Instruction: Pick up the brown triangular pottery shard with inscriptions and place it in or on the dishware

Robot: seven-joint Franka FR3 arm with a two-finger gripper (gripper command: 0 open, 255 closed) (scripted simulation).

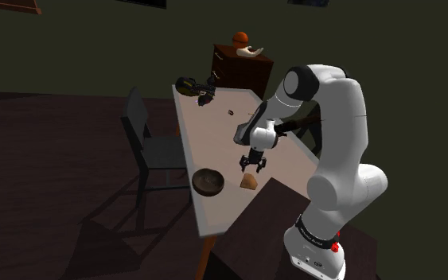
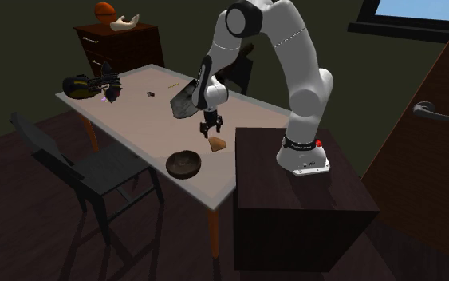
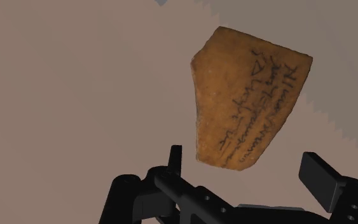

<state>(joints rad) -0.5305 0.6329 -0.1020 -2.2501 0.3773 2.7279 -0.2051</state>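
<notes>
Gripper (image 1: pixel 253 165), open and empty, hovers above the bench (image 1: pixel 206 127). The shard (image 1: pixel 249 182) lies flat just beyond it, toward the stand, long axis roughly square to the finger line, near the bowl (image 1: pixel 208 182).

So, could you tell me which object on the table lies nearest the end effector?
The inscribed brown shard, just by the end effector; the dark bowl sits farther off.

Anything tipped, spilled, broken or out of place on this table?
Nothing stands out. The inscribed shard is a fragment by nature, and it lies flat on the table beside the upright bowl. The open gripper hovers over the shard.
</notes>
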